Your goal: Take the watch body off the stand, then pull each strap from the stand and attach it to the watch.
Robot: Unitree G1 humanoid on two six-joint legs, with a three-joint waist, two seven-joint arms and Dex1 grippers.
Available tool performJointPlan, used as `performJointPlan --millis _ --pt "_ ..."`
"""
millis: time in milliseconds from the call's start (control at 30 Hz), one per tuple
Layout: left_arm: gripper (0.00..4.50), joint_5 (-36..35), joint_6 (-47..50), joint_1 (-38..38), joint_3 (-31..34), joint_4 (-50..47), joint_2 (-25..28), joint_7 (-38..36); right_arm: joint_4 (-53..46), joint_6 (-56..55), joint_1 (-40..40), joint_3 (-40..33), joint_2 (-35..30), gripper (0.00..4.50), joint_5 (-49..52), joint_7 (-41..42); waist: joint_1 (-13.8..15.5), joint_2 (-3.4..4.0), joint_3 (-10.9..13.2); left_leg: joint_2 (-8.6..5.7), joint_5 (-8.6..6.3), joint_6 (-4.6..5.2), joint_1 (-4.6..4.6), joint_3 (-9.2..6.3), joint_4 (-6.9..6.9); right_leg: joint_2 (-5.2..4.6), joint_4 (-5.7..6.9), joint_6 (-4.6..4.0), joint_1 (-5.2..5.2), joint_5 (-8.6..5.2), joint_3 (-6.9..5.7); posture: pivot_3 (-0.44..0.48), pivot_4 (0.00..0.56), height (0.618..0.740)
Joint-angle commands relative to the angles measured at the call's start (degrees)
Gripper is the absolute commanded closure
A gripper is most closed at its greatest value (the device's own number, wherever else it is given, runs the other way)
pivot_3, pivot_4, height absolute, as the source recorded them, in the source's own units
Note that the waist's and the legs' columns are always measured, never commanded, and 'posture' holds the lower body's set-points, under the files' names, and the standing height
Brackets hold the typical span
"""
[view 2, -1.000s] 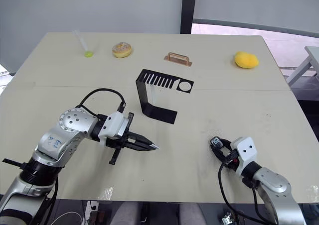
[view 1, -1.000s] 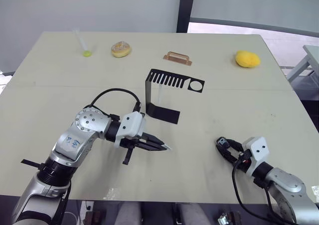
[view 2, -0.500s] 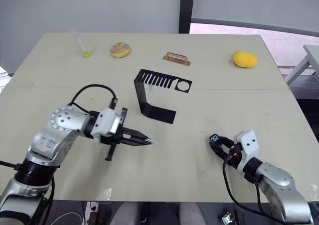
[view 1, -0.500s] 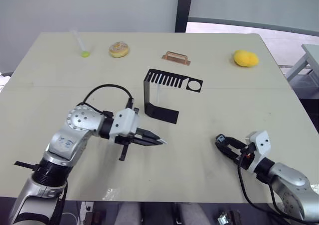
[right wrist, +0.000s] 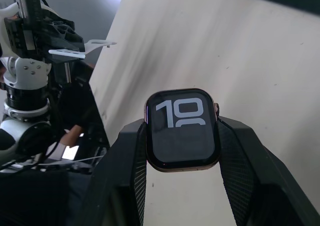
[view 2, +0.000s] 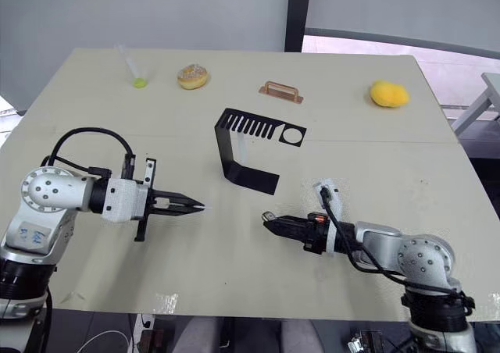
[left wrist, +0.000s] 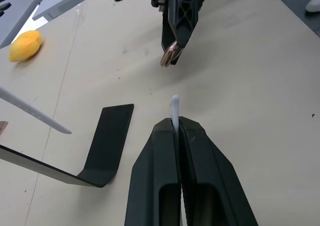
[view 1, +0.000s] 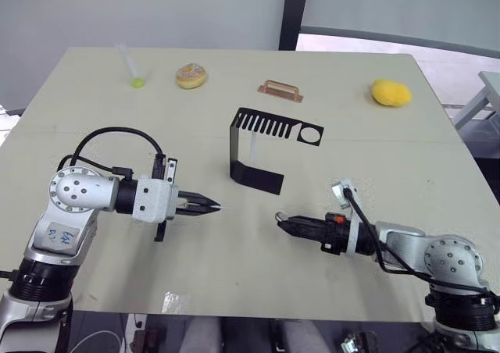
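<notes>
I have the watch body pinched between the fingers of my right claw, face toward the wrist camera with its white digits readable, held low over the desk in front of the stand. My left claw is pressed together on a strap, whose thin white end pokes out past the fingertips. A second white strap hangs from the stand's comb slots, so I judge this the first attachment, not the last.

The two claws point at each other along one line across the desk, left tip aimed right, right tip aimed left, with a clear gap between them; neither arm is obviously nearer the meeting point. The strap's long axis runs along the left fingers, straight toward the watch. From the left wrist camera I see the watch edge-on ahead, its coppery rim tilted slightly against the strap's line. I reckon closing the gap depends on squaring the strap end to the slot in the watch's edge; I cannot make out that slot from here
</notes>
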Motion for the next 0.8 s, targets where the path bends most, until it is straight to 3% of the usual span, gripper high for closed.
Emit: performJointPlan --millis 33,267,800 --pt "4.5 0.7 -0.2 -1.5 -1.3 -3.0 -0.9 1.4 1.3 0.7 -1.4 0.7 0.9 2.99 7.2 -5.2 0.0 0.0 0.0 0.0 0.0 0.01 -0.01 0.01 0.0 0.0 0.01 0.0 -0.01 0.0 0.01 0.0 0.15 0.74" --pt "4.5 1.8 -0.2 -2.4 -4.2 -4.1 -1.9 2.0 3.2 -0.7 -1.8 3.3 1.0 2.99 13.7 -11.1 -0.2 0.01 0.0 0.0 -0.01 0.03 -0.04 0.01 -0.01 0.01 0.01 0.01 -0.03 0.0 0.0 0.0 0.15 0.74" --pt "4.5 6.1 -1.0 -4.3 -8.9 -3.1 -5.3 4.2 2.7 -4.3 -2.5 6.5 -0.7 2.99 18.4 -14.1 -0.2 0.01 0.0 0.01 -0.01 0.04 -0.08 0.01 -0.01 0.02 -0.02 0.01 -0.06 0.0 0.0 0.0 0.15 0.74"
